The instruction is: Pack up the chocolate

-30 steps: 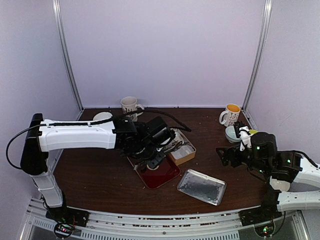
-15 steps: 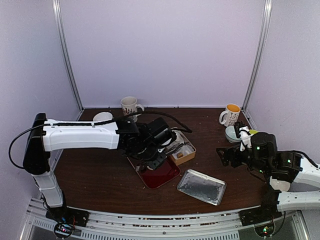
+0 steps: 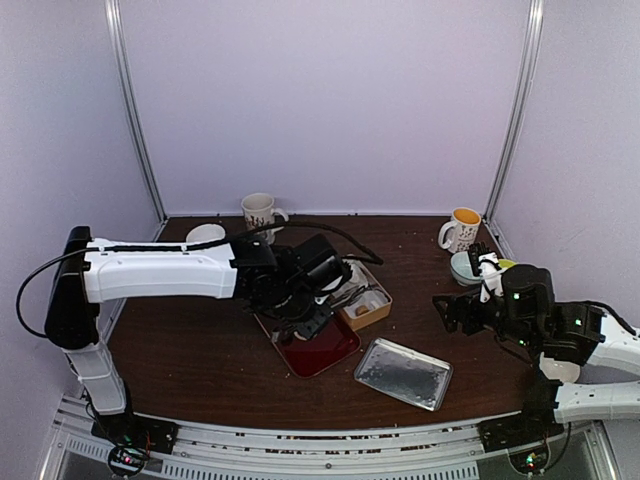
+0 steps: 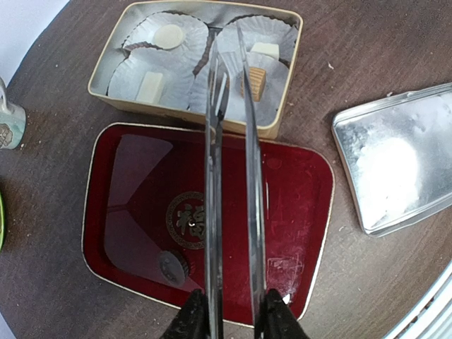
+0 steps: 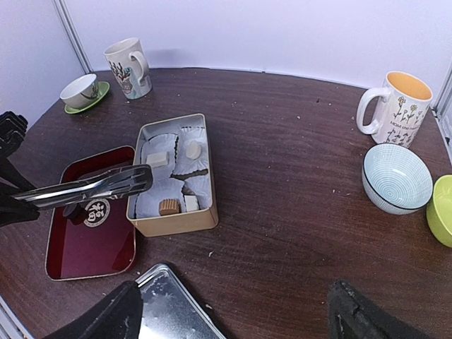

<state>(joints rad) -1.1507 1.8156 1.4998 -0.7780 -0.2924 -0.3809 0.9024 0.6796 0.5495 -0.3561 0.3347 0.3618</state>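
Four small chocolate pieces lie in white paper liners inside the tan tin point(image 4: 162, 114): a round cream one point(image 4: 169, 35), a cream block point(image 4: 150, 86), another cream block point(image 4: 265, 51) and a light brown one point(image 4: 256, 81). My left gripper point(image 4: 234, 321) is shut on metal tongs point(image 4: 214, 176), whose empty tips reach over the tin's near edge above the red tray point(image 4: 311, 233). The tray holds a dark round chocolate. In the top view the left gripper point(image 3: 308, 305) hovers over the tray point(image 3: 315, 350). My right gripper point(image 3: 447, 312) is open and empty, far right of the tin point(image 5: 176, 224).
The silver tin lid point(image 3: 403, 373) lies right of the tray. A mug point(image 3: 258, 212) and a cup on a green saucer point(image 3: 205, 234) stand at the back left. A yellow-lined mug point(image 3: 463, 229), a blue bowl point(image 5: 397, 178) and a green bowl point(image 5: 443, 212) stand at the back right.
My left gripper has shifted slightly with the tongs, and the brown piece now shows in the tin. The right arm has not moved.
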